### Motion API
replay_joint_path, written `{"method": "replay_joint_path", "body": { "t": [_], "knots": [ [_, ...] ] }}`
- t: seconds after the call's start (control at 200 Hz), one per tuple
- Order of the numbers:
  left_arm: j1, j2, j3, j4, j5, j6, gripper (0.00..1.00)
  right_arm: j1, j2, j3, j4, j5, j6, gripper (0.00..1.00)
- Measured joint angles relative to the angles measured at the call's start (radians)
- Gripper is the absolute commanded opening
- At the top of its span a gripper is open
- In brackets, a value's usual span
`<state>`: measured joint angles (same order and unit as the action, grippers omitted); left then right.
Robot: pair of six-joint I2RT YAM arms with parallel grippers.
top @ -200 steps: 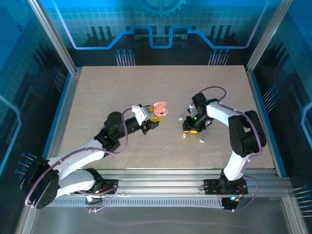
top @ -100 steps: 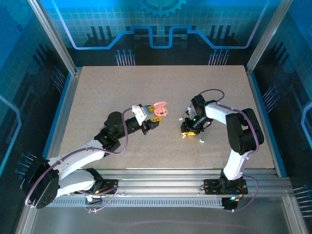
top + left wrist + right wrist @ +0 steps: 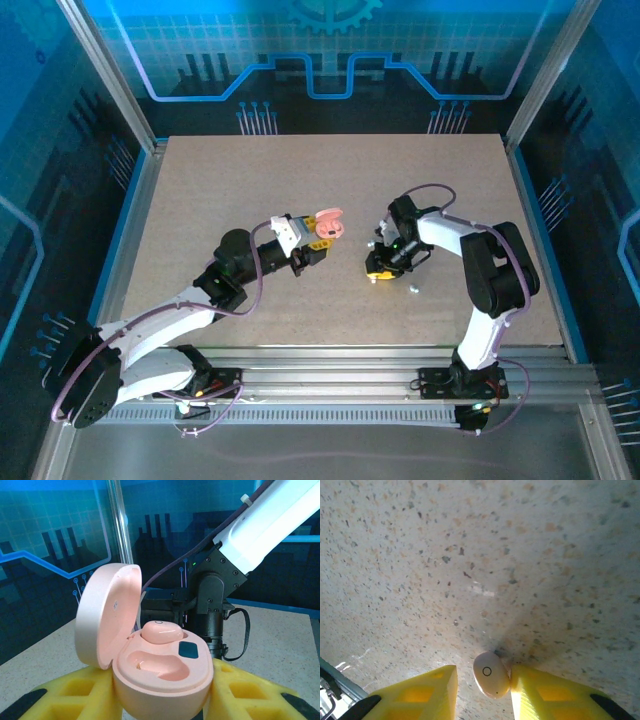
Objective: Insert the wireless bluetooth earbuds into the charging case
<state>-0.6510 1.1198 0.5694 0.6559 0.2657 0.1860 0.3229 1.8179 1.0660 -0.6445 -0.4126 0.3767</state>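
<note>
Right gripper [image 3: 482,692] has slid left toward tabletop [image 3: 470,555] centre, jaws narrowing on a whitish earbud [image 3: 491,674]: touching one finger, gap at the other, not clamped. Left gripper [image 3: 160,705] clamps the open pink charging case [image 3: 160,675], pink earbud [image 3: 159,631] seated, one socket free; pickup seems next

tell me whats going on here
The left fingers hold a pink case with its lid open. One pink earbud sits in it, and the other slot is empty. The right fingers are down at the table, one on each side of a whitish earbud. It touches one finger, with a gap to the other, so it is not yet gripped.
</note>
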Motion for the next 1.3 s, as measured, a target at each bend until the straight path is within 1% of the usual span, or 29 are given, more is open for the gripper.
{"method": "replay_joint_path", "body": {
  "t": [0.255, 0.6, 0.725, 0.93, 1.121, 1.301],
  "knots": [
    [0.000, 0.000, 0.000, 0.000, 0.000, 0.000, 0.39, 0.026, 0.000, 0.006, -0.002, -0.020, 0.000, 0.36],
    [0.000, 0.000, 0.000, 0.000, 0.000, 0.000, 0.39, 0.047, -0.014, 0.034, -0.026, -0.002, 0.000, 0.37],
    [0.000, 0.000, 0.000, 0.000, -0.002, 0.000, 0.39, 0.060, -0.021, 0.067, -0.055, 0.058, -0.001, 0.36],
    [0.000, -0.008, -0.006, 0.001, -0.024, 0.002, 0.39, 0.134, -0.014, 0.140, -0.112, 0.183, -0.001, 0.37],
    [0.000, -0.029, -0.023, 0.008, -0.048, 0.008, 0.39, 0.194, 0.041, 0.193, -0.152, 0.267, 0.001, 0.37],
    [0.000, -0.036, -0.032, 0.008, -0.064, 0.008, 0.39, 0.229, 0.100, 0.232, -0.190, 0.325, 0.015, 0.34]
  ]
}}
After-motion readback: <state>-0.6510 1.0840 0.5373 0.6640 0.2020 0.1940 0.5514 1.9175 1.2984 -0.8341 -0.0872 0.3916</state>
